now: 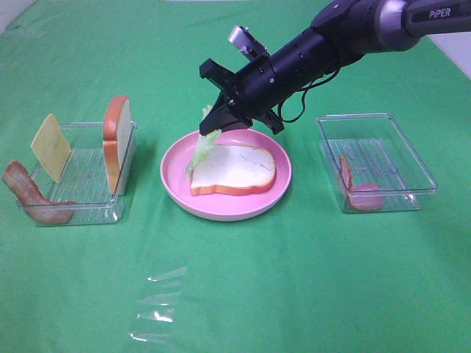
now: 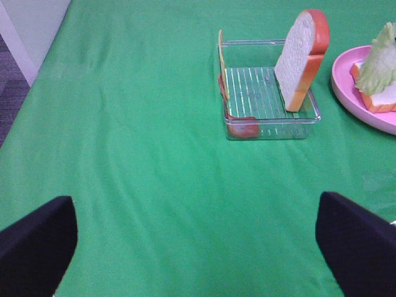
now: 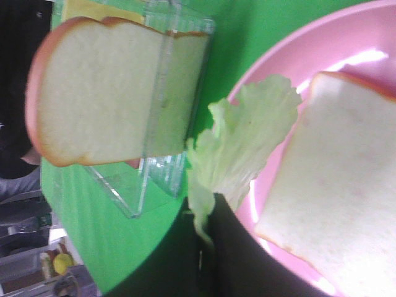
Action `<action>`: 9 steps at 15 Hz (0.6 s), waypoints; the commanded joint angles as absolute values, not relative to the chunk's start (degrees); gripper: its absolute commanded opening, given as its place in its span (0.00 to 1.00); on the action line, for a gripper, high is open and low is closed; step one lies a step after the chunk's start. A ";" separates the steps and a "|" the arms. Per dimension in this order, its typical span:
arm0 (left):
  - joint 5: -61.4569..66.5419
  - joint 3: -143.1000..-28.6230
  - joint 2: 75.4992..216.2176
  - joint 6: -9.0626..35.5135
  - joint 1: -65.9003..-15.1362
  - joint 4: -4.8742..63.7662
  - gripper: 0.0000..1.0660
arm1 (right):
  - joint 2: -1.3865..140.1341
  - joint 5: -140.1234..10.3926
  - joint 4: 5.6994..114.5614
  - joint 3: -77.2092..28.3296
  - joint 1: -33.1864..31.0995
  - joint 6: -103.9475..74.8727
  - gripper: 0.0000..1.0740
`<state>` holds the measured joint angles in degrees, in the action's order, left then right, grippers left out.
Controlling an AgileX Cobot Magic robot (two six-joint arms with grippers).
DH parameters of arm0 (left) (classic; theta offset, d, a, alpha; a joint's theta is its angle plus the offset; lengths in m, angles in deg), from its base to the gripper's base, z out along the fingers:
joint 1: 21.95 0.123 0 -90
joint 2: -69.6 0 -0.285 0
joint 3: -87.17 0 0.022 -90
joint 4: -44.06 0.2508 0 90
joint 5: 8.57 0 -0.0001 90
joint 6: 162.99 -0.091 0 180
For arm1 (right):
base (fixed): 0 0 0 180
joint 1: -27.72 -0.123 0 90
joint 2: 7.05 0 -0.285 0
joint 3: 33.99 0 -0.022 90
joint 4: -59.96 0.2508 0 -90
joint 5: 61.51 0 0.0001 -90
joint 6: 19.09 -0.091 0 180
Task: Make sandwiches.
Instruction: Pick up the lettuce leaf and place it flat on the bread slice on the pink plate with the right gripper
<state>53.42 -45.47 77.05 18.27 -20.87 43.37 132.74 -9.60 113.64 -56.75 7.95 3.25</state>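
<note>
Nearest me, the green worktop (image 1: 294,294) carries a crinkled patch of clear film (image 1: 158,309) whose edges are hard to trace. Only two black tips of the left fingers (image 2: 37,241) show, in the left wrist view. They are spread wide over bare cloth and cut off by the frame.

From the far right comes the black right arm (image 1: 331,44), its upper part cut off. On the left is a clear tray (image 1: 73,213), and a second tray (image 1: 383,147) on the right holds reddish pieces (image 1: 360,195) I cannot identify. Between them a pink plate (image 1: 221,209) bears a flat bread slice (image 1: 235,169). Another slice (image 1: 116,143) stands upright against the left tray's right wall.

The right fingers (image 1: 215,119) pinch the top of a lettuce leaf (image 1: 200,151), which hangs over the plate's far-left rim, its lower end beside the flat slice. Whether they touch is unclear. Yellow cheese (image 1: 50,147) leans at the left tray's left wall, and bacon (image 1: 26,191) drapes over that tray's near corner.
</note>
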 commanded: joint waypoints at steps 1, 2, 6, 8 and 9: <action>53.13 -45.30 75.90 18.21 -20.87 43.31 0.94 | 132.86 -10.52 102.59 -57.21 8.07 -2.13 0.00; 53.13 -45.30 75.90 18.21 -20.87 43.31 0.94 | 132.86 -10.52 101.21 -57.33 8.07 -2.71 0.00; 53.13 -45.30 75.90 18.21 -20.87 43.31 0.94 | 132.86 -11.04 92.90 -59.22 8.07 -7.63 0.00; 53.13 -45.30 75.90 18.21 -20.87 43.31 0.94 | 132.86 -10.46 92.33 -59.28 8.07 -7.92 0.00; 53.13 -45.30 75.90 18.21 -20.87 43.31 0.94 | 132.86 -10.29 92.33 -59.28 8.07 -7.92 0.00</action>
<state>53.42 -45.47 77.05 18.27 -20.87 43.37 132.74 -10.35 92.67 -58.87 7.95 -7.81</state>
